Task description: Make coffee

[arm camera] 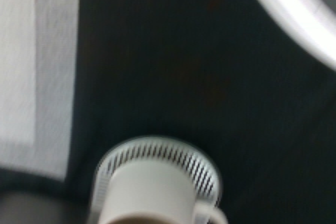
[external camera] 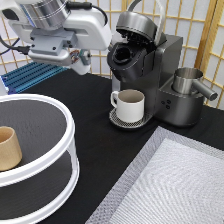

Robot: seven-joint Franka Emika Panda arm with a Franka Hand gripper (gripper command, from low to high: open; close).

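Gripper: fingers hard to make out against the arm's white housing; open or closed, cannot tell. The coffee pod held there is partly hidden. Arm cut off by the exterior view's top edge.

Coffee pod: partly visible in the gripper.

Tan cup on the round shelf: sliced by the exterior view's left edge.

Coffee machine: inside of its open chamber too dark to read.

Wrist view: white mug smeared, lower part cut off.
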